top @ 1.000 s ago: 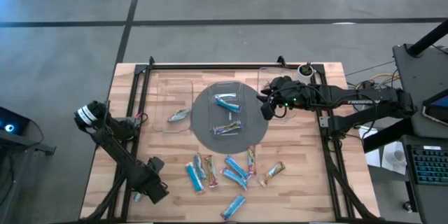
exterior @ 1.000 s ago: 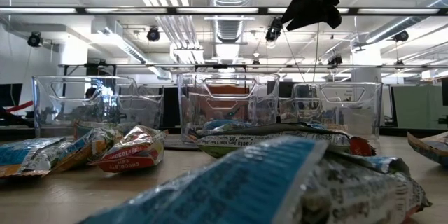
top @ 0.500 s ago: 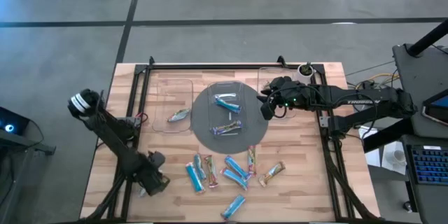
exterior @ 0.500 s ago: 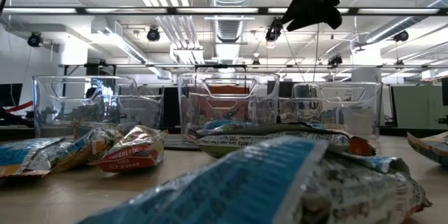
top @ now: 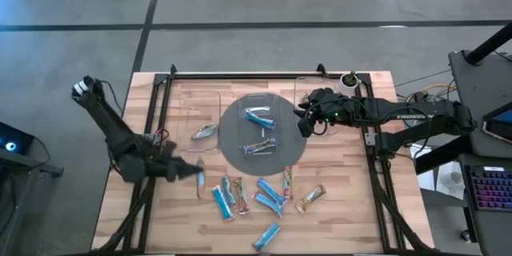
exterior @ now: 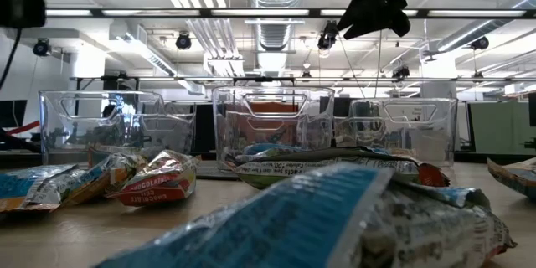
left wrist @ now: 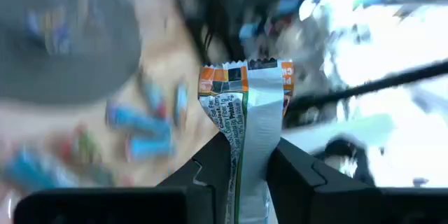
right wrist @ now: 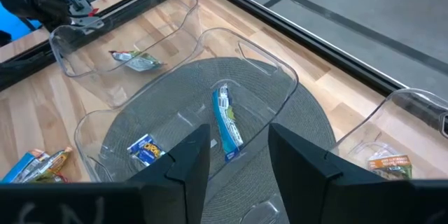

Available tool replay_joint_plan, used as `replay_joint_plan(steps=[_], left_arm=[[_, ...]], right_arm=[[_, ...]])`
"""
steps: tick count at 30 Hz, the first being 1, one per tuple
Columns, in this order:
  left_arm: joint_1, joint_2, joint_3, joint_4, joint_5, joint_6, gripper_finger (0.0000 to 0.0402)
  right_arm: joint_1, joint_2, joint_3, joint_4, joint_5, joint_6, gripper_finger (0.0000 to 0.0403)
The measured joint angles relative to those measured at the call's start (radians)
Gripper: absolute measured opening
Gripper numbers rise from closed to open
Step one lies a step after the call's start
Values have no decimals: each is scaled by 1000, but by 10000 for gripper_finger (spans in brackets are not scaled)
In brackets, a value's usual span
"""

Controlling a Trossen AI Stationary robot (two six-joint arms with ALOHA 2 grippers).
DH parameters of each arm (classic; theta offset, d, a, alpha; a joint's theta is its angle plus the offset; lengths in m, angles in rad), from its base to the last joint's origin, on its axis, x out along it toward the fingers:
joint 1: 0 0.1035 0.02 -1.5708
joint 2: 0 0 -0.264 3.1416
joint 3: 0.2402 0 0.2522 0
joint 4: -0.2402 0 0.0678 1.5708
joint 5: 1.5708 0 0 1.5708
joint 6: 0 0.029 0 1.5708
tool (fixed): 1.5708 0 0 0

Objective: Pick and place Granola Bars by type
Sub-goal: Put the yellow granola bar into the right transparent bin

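My left gripper (top: 194, 178) is over the table's near left, shut on a silvery bar with an orange end (left wrist: 245, 122), left of the loose bars. Several loose granola bars (top: 268, 194), light blue, tan and multicoloured, lie flat on the near middle of the table. My right gripper (top: 305, 123) hangs open and empty between the middle and right trays; its fingers (right wrist: 189, 159) show apart. The left tray (top: 200, 118) holds one bar (top: 205, 132). The middle tray (top: 258, 96) holds a light-blue bar (right wrist: 227, 122) and another (right wrist: 145, 150). The right tray holds a tan bar (right wrist: 389, 162). My left gripper pinches the silvery bar between its two fingers (left wrist: 210, 171) by its lower part (left wrist: 246, 175). The orange end (left wrist: 243, 77) sticks out past the fingertips. The bar is lifted clear of the table.
The middle tray stands on a round grey plate (top: 232, 148). Black rails (top: 160, 112) run along the table's left and right sides and its far edge. In the low view the bars (exterior: 159, 180) lie close in front and the clear trays (exterior: 272, 126) behind them.
My left arm has swung up from the near left corner. Its gripper has gone toward the table's far and right edges, to a spot beside the loose bars. My right arm has kept still.
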State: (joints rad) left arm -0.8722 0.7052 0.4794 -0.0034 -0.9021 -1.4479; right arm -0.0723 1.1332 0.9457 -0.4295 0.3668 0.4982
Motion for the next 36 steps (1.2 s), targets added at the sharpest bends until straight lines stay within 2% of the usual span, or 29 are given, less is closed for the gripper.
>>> replay_joint_plan(steps=[4,8,13,18,23,27,32,36], left_arm=[[8,-126,-58,-1,-241,62,66],[70,-201,-88,-44,-410,95,65],[230,-221,-73,-48,-451,274,61],[406,-172,-24,-49,-413,453,60],[566,-43,51,-50,-243,590,60],[682,107,132,-50,-14,656,60],[806,308,244,-44,219,737,60],[895,418,334,90,407,787,60]], right_arm=[[0,0,0,0,0,0,134],[0,0,0,0,0,12,134],[-1,0,0,0,1,19,134],[-1,0,0,1,3,27,134],[-1,0,0,1,3,46,134],[-1,0,0,1,3,52,134],[3,0,21,3,3,54,134],[3,-1,47,-26,-15,145,134]])
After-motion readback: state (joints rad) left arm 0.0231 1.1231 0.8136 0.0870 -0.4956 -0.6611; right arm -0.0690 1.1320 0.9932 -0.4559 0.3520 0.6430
